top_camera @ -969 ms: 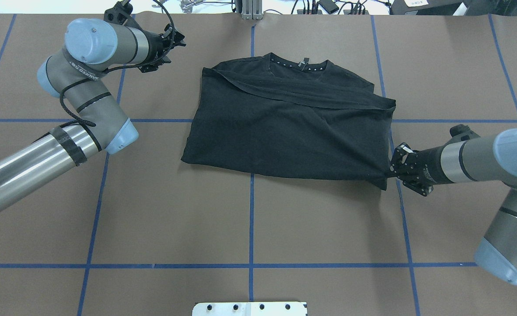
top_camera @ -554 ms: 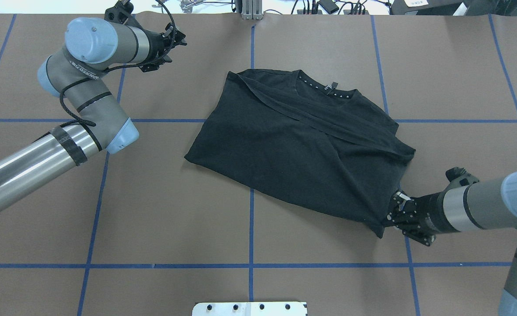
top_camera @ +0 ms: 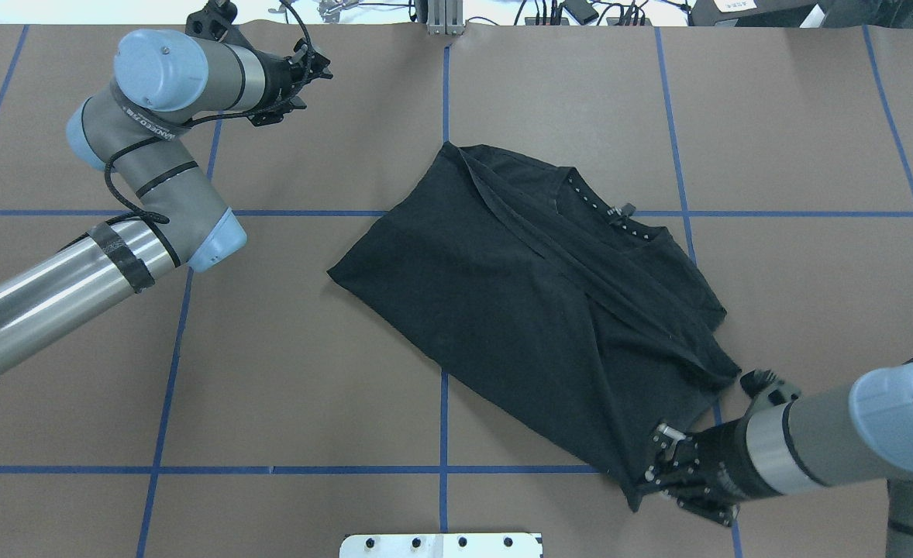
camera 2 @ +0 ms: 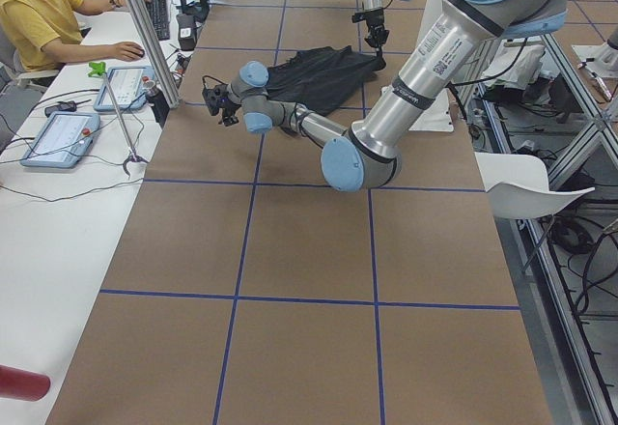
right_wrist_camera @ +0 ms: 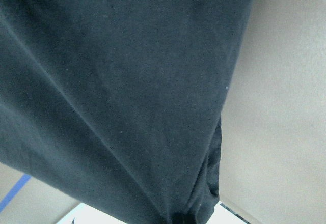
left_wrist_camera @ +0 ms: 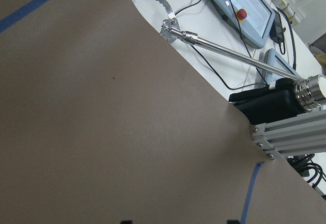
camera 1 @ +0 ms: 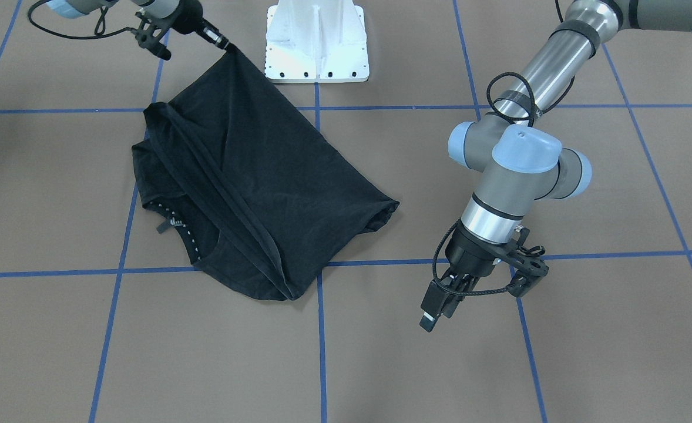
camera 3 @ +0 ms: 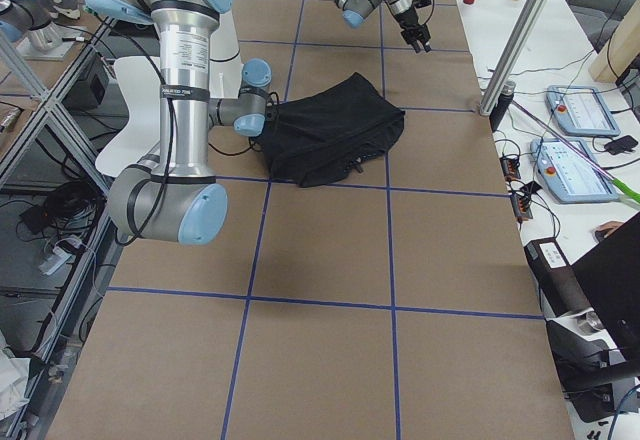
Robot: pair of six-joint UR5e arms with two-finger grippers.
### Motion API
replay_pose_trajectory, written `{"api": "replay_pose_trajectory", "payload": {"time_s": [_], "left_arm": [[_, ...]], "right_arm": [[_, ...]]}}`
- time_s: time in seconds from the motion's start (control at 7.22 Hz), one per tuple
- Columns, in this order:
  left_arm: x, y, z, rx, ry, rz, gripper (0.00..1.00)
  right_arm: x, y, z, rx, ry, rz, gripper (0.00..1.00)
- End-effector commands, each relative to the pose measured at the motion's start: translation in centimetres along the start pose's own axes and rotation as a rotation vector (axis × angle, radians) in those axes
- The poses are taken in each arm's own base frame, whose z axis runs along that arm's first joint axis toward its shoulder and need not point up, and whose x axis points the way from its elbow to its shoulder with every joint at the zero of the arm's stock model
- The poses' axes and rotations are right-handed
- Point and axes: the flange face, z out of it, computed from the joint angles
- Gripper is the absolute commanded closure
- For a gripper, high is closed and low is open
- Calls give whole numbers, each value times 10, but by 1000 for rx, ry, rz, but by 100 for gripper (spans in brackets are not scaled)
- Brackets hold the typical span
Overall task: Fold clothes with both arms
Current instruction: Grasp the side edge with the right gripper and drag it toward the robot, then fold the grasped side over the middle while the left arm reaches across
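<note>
At far left, well apart from the white bolted metal base [top_camera: 441, 545] and across the table from it, the silver-grey left arm [top_camera: 154, 178] with light blue joint caps hangs over bare surface. Its black two-finger left gripper [top_camera: 317, 70] has its fingertips spread and holds nothing; the wrist camera shows the brown, blue-taped table [top_camera: 270, 364] below it and equipment beyond its edge.

Out past the base, towards its right, lies the black short-sleeved cotton T-shirt [top_camera: 534, 310]. It sits slantwise on the table, one side already folded across the body. Its dotted collar [top_camera: 608, 209] is on the side away from the base. No printed logo shows in any view.

Just right of the base, the silver-grey right arm [top_camera: 836, 442] reaches in low. Its black right gripper [top_camera: 652, 482] is clamped on the shirt's nearest lower corner, and the cloth bunches to a point at the pinch, with ridges fanning outward.

The step in hand looks like repositioning: one arm hauls the half-folded garment by a corner to line it up for the next fold. That fold probably needs both arms. The right gripper would need to lay its corner flat. The left arm would need to come in towards the base and take the opposite lower corner, so the hem can be lifted evenly without undoing the fold already made.
</note>
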Motion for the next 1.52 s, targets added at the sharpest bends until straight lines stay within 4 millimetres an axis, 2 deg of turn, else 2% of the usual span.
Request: {"api": "replay_pose_trajectory", "payload": {"time_s": [0.0, 0.14, 0.28, 0.42, 0.55, 0.69, 0.83, 0.97, 1.38], "left_arm": [[11, 16, -22, -78, -4, -6, 30], [3, 20, -43, -101, 14, -2, 29], [-7, 44, -71, -133, 35, 12, 28], [-16, 77, -89, -164, 7, -6, 27], [-17, 128, -102, -165, -37, -49, 27], [-37, 188, -110, -143, -92, -23, 27], [-55, 213, -106, -132, -130, -8, 27], [-81, 217, -100, -120, -169, 5, 27], [-110, 240, -70, -118, -237, 39, 27]], "right_arm": [[-15, -4, -4, 19, -20, 20, 0], [-30, -22, -23, 52, -61, 42, 0], [-45, -38, -44, 89, -105, 59, 0], [-75, -58, -74, 107, -157, 84, 0], [-117, -78, -100, 154, -168, 88, 0], [-164, -93, -110, 221, -150, 87, 0], [-197, -98, -108, 265, -124, 83, 0], [-209, -110, -109, 287, -122, 66, 0], [-211, -119, -107, 301, -118, 70, 0]]}}
